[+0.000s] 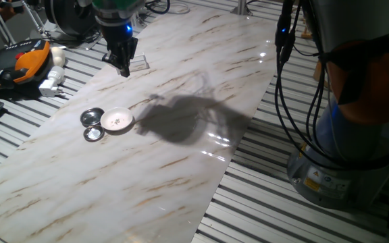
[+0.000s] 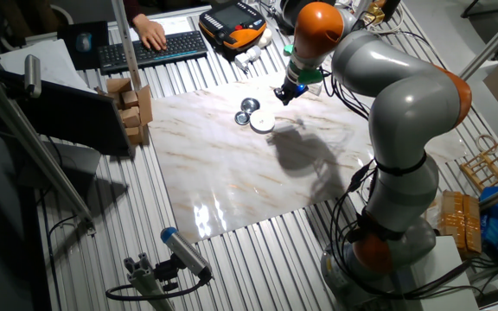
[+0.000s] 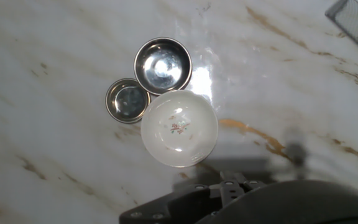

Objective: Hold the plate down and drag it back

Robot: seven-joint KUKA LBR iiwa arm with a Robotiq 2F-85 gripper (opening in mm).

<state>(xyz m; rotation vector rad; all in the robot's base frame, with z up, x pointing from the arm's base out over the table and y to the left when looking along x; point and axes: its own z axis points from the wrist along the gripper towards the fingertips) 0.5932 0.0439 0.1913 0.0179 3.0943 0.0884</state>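
Note:
The plate is a small white round dish with faint specks in its centre, lying on the marble tabletop. It touches two shiny metal discs on its left. The other fixed view shows the plate just below and left of my gripper. My gripper hangs above the table, behind the plate and apart from it, with its fingers together and nothing held. In the hand view the plate lies near the centre, and only the dark gripper body shows at the bottom edge.
A grey mesh rectangular tray lies on the table beside the gripper. An orange controller and a white adapter sit off the table's left side. Cables and the arm's base stand at right. A person's hand rests on a keyboard.

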